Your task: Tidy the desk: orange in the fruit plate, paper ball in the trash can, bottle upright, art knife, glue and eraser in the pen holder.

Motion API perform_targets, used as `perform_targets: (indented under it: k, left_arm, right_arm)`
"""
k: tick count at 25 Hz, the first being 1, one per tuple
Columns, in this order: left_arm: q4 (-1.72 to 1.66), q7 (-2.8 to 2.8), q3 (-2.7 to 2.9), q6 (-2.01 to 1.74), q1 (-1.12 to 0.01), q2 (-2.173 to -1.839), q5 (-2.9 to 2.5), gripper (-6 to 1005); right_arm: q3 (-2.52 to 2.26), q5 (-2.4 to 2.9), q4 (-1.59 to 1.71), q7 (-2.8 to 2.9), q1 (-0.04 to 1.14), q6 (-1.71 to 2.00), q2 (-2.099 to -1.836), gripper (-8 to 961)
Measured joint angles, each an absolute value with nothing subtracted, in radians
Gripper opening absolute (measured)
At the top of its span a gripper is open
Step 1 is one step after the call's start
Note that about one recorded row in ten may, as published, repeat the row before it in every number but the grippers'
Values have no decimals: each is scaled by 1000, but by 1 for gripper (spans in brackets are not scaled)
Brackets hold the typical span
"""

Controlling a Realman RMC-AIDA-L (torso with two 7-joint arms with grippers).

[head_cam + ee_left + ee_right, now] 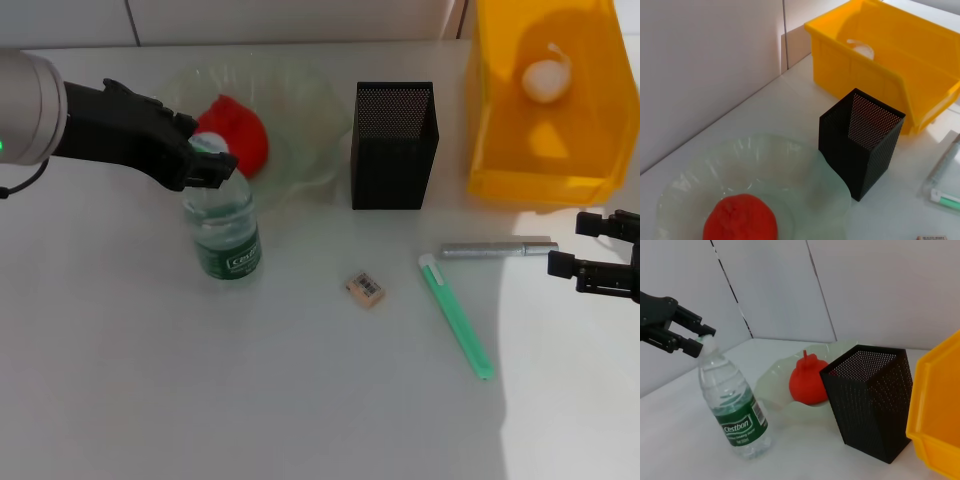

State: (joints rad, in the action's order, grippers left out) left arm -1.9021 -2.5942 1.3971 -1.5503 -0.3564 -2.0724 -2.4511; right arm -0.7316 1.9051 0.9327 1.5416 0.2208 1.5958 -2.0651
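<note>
The bottle point(225, 228) stands upright left of centre; it also shows in the right wrist view point(737, 410). My left gripper point(207, 163) is shut on its white cap, as the right wrist view point(705, 341) shows. The orange point(237, 132) lies in the fruit plate point(310, 130) behind the bottle. The pen holder point(393, 150) stands at centre back. The trash can point(545, 150) at back right holds the paper ball point(546, 80). The eraser point(365, 288), the green art knife point(456, 316) and the silver glue stick point(498, 248) lie on the desk. My right gripper point(570, 247) is open, right of the glue stick.
A white wall runs along the back of the desk point(150, 380). The plate, pen holder and trash can stand close together in a row along the back. In the left wrist view the orange point(740, 220), pen holder point(860, 145) and trash can point(880, 55) show.
</note>
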Motion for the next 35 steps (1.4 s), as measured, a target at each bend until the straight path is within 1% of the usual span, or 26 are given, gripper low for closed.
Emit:
perform_targets:
  k: [6, 11, 12, 13, 16, 17, 18, 21, 22, 24, 25, 26, 27, 28, 31, 35]
  left_arm:
    - [-1908, -2596, 1385, -1555, -383, -2071, -2448, 542]
    - [-1920, -2598, 1380, -1553, -385, -2071, -2444, 710]
    - [-1996, -2567, 1374, -1481, -349, -2073, -2351, 743]
    - [-1996, -2567, 1374, -1481, -349, -2073, -2351, 743]
    - [-1956, -2176, 1476, -1299, -170, -2072, -1960, 742]
    - [-1938, -2118, 1493, -1279, -153, -2072, -1923, 743]
    - [-1880, -1959, 1539, -1236, -103, -2072, -1842, 743]
    - [-1682, -1623, 1618, -1159, -41, -2073, -1662, 742]
    - [-1565, -1482, 1640, -1150, -34, -2073, -1573, 741]
    - [-1383, -1281, 1654, -1180, -42, -2072, -1441, 739]
    - [-1314, -1204, 1655, -1205, -51, -2071, -1397, 739]
    - [-1166, -1057, 1656, -1260, -71, -2071, -1310, 738]
    - [-1072, -970, 1652, -1298, -86, -2071, -1260, 737]
    - [-959, -880, 1645, -1346, -109, -2070, -1204, 736]
    - [-761, -788, 1620, -1427, -161, -2066, -1143, 732]
    - [-637, -749, 1589, -1466, -196, -2065, -1141, 720]
  right_arm:
    - [-731, 1905, 950, 1548, 217, 1610, -2065, 841]
    - [-730, 1907, 996, 1613, 216, 1628, -2056, 841]
    - [-731, 1914, 1013, 1649, 216, 1632, -2051, 841]
    - [-731, 1923, 1030, 1687, 219, 1635, -2046, 841]
    - [-734, 1984, 1101, 1829, 247, 1667, -2030, 841]
    - [-734, 2006, 1124, 1869, 260, 1681, -2026, 841]
    - [-734, 2032, 1148, 1917, 275, 1695, -2023, 840]
    - [-740, 2123, 1236, 2056, 324, 1737, -2024, 840]
    - [-741, 2167, 1270, 2105, 349, 1758, -2033, 840]
    - [-742, 2238, 1317, 2172, 387, 1785, -2049, 840]
    - [-743, 2287, 1347, 2217, 414, 1799, -2061, 840]
    - [-748, 2335, 1375, 2264, 440, 1813, -2073, 840]
    - [-760, 2365, 1393, 2302, 460, 1823, -2078, 840]
    - [-785, 2382, 1403, 2344, 474, 1827, -2080, 840]
    - [-896, 2398, 1424, 2473, 501, 1825, -2077, 840]
    - [-1040, 2408, 1438, 2587, 518, 1785, -2078, 839]
